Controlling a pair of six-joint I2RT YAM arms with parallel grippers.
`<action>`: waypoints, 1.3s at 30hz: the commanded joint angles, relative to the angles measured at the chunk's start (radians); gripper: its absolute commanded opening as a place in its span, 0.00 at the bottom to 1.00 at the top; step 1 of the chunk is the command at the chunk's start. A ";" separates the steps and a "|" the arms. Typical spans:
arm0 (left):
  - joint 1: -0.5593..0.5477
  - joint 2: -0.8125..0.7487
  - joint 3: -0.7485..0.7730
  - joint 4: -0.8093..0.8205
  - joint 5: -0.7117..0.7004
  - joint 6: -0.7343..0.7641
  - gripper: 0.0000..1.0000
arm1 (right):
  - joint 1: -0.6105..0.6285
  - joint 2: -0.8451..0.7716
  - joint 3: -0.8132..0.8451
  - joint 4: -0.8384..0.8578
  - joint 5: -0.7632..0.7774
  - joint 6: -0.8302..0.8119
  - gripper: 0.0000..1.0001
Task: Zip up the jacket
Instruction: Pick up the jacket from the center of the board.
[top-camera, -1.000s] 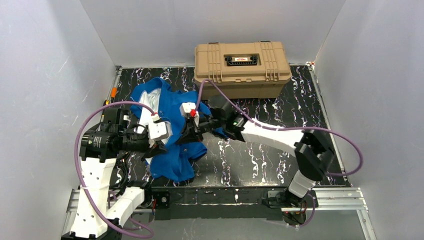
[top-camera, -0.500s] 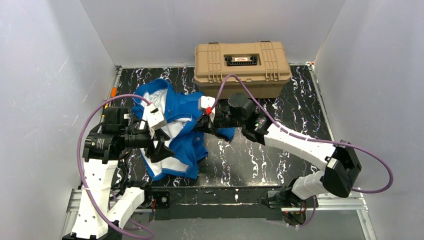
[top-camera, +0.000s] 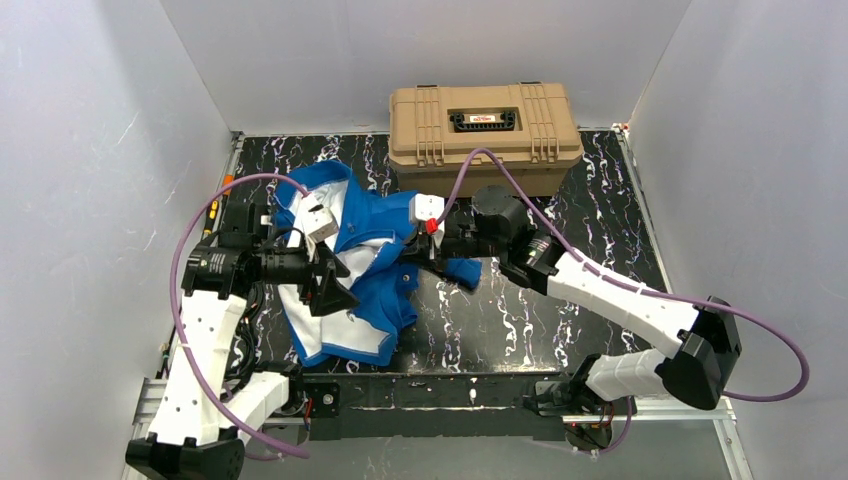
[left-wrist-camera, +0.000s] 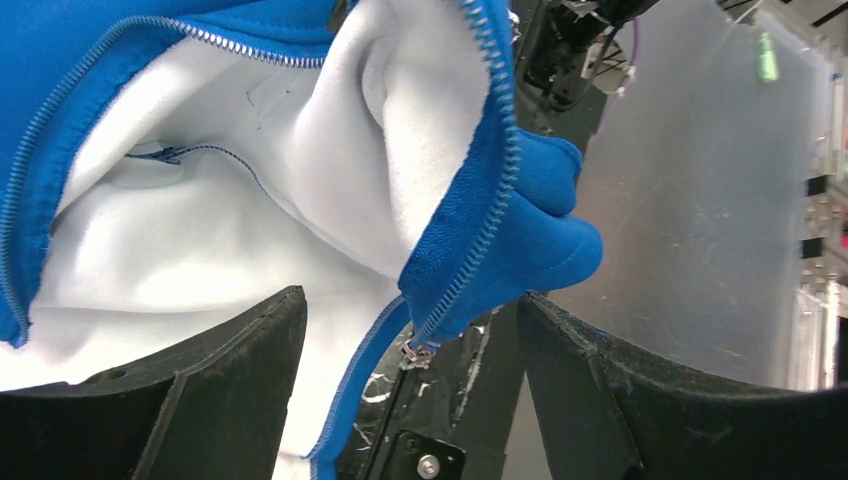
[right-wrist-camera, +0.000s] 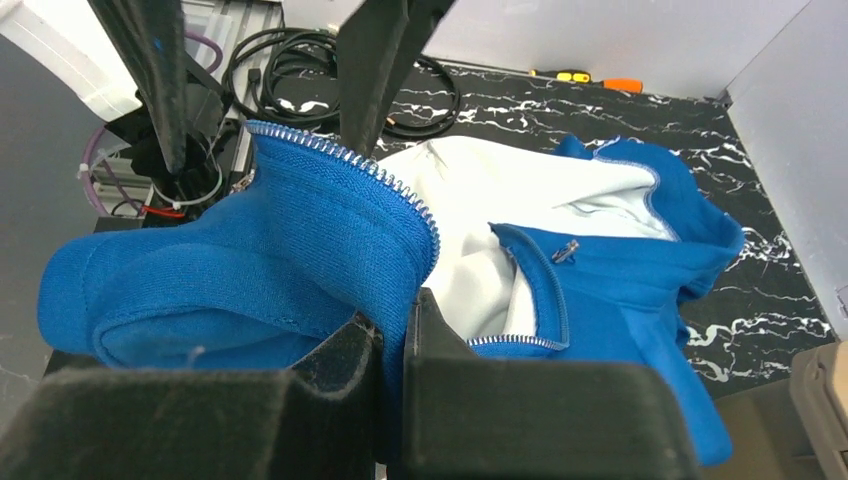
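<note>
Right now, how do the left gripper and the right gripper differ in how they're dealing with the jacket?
The left gripper has its fingers spread wide, while the right gripper has its fingers pressed together. The left gripper clamps nothing: a zipper edge of the jacket lies loose between its fingers. The right gripper pinches a blue fold. Both are at the jacket's open front.

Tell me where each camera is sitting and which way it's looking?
Top external: high behind the robot, looking down at the table, jacket and tan case; left arm and right arm show.
Left wrist: on the left arm, looking past the open left jaws at the jacket's white lining and zipper.
Right wrist: on the right arm, looking over the right jaws, shut on blue jacket fabric.
Shared: all three see the jacket; both wrist views see zipper teeth.
</note>
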 joint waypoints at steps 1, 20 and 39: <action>-0.010 0.022 0.011 -0.047 0.098 -0.023 0.75 | 0.004 -0.063 -0.013 0.131 -0.009 0.035 0.01; -0.022 0.016 -0.017 0.016 0.077 -0.055 0.00 | 0.006 -0.111 -0.094 0.212 0.184 0.025 0.01; -0.177 -0.043 0.080 0.238 -0.285 -0.227 0.00 | 0.006 -0.230 -0.114 0.098 0.217 0.116 0.71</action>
